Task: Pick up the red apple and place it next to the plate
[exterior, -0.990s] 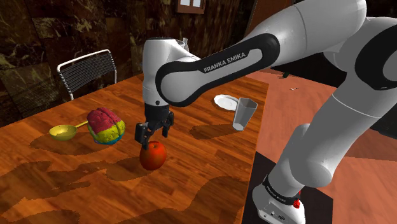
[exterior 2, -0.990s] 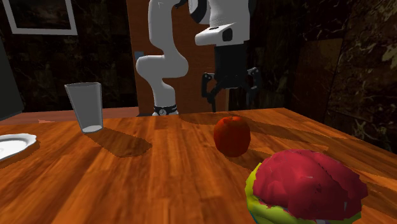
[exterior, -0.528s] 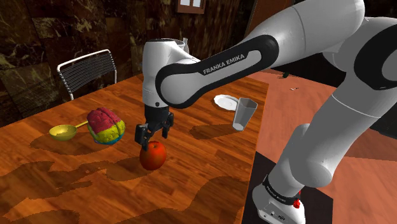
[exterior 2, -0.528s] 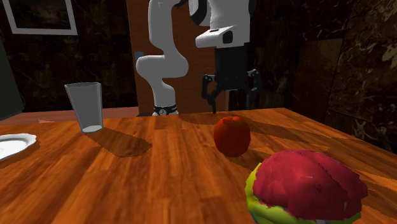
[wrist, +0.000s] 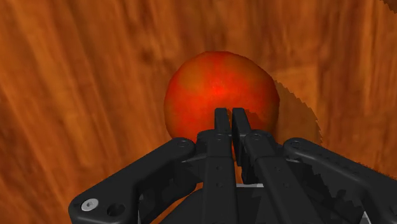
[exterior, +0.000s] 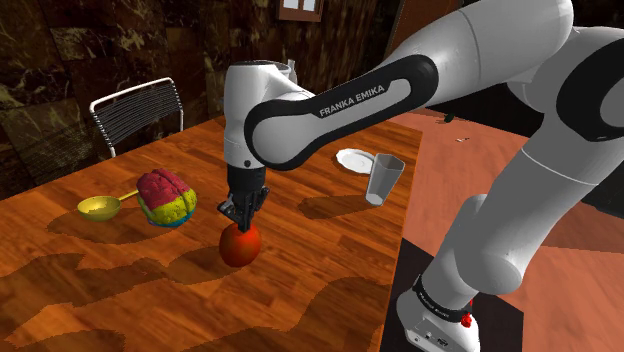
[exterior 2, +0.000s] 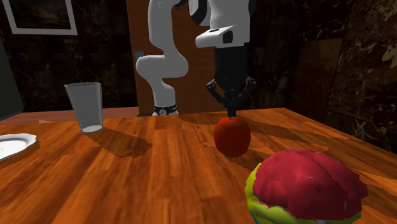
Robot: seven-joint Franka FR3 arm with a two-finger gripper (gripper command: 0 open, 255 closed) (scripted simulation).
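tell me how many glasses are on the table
1: the glass stands beside the plate, toward the shoulder view's right; another could be hidden behind the arm.

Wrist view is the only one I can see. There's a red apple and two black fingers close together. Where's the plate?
Observer: The plate is white. In the shoulder view it lies up and to the right of the apple, near the table's edge.
Operator: Is anything beside it?
Observer: Yes, a clear glass stands right next to the plate.
Operator: Am I holding the apple?
Observer: No. In the second exterior view the gripper is shut to a point at the apple's top, and the apple sits on the table.
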